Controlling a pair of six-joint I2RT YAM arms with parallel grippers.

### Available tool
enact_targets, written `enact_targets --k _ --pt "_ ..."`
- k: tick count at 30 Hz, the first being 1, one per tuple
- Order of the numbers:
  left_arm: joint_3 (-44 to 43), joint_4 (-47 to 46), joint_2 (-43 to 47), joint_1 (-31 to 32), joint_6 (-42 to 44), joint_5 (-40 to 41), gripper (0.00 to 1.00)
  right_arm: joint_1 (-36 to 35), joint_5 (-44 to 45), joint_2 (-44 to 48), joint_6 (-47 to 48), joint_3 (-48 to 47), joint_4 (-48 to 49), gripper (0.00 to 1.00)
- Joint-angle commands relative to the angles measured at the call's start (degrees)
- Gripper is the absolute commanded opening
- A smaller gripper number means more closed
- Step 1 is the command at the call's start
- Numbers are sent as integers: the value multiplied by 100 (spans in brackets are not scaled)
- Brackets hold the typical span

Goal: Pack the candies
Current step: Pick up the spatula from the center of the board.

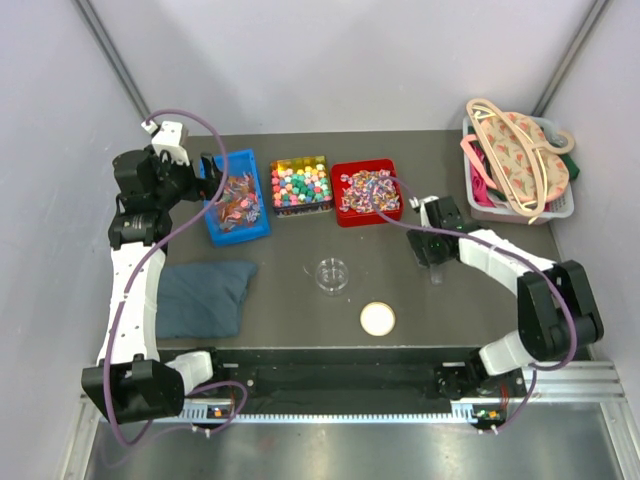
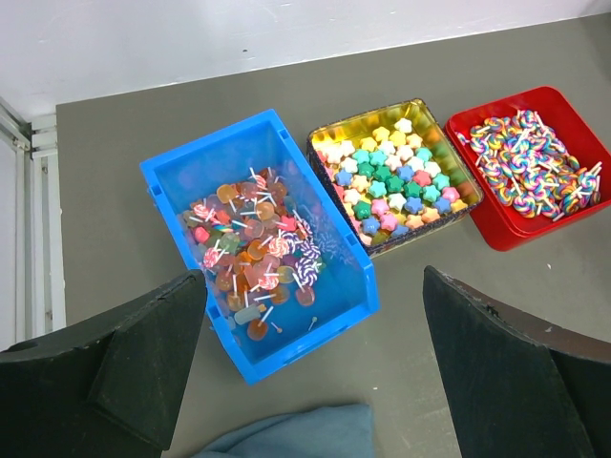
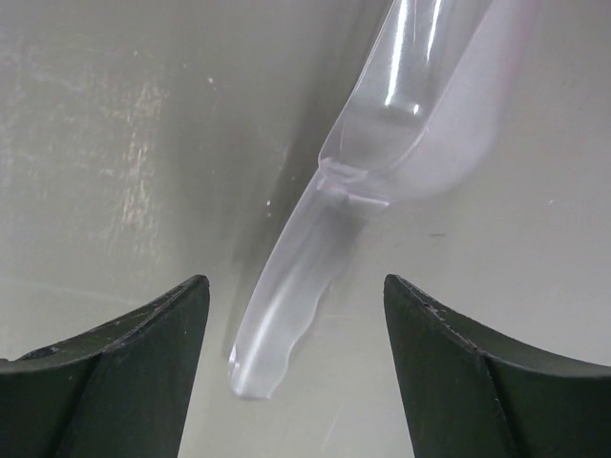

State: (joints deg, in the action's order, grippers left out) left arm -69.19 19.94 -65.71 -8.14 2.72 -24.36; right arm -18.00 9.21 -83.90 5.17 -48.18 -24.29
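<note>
Candies (image 2: 258, 253) sit in three containers in a row along the far edge of the tabletop (image 1: 470, 300): lollipops in a blue bin (image 2: 220, 157) on the left, star shapes in a gold tray (image 2: 420, 110), swirl pops in a red tray (image 2: 563, 100).

Left claw (image 2: 313, 279) hangs above the blue bin, jaws wide apart, nothing between them.

Right claw (image 3: 293, 286) is low over the tabletop just right of the red tray. Its jaws are apart, and the handle of a clear scoop (image 3: 410, 114) lies between the fingers, touching neither.

Also present: clear dish (image 1: 332, 274) mid-tabletop, cream lid (image 1: 378, 319) nearer the near edge, cloth (image 1: 205, 298) by the left edge, basket (image 1: 560, 210) in the far right corner.
</note>
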Motion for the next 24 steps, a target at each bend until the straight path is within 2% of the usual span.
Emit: enact_targets --k 1,4,7,8,15,20,24 --pt "46 -228 138 6 18 45 99 -256 624 -179 -253 -350 417 73" --pt "46 -237 138 14 18 45 99 -283 792 -276 -306 -332 487 71" --pt "81 -237 129 14 35 54 99 -292 819 -416 -315 -288 548 66" --pt "90 -245 138 14 35 63 99 -292 810 -452 -323 -271 566 61" --pt "151 -272 146 14 27 46 99 -292 810 -557 -385 -253 601 53" --pt "160 -263 164 6 0 28 99 -292 644 -584 -394 -200 593 36" --pt "178 -272 173 6 9 36 99 -292 494 -514 -411 -165 566 32"
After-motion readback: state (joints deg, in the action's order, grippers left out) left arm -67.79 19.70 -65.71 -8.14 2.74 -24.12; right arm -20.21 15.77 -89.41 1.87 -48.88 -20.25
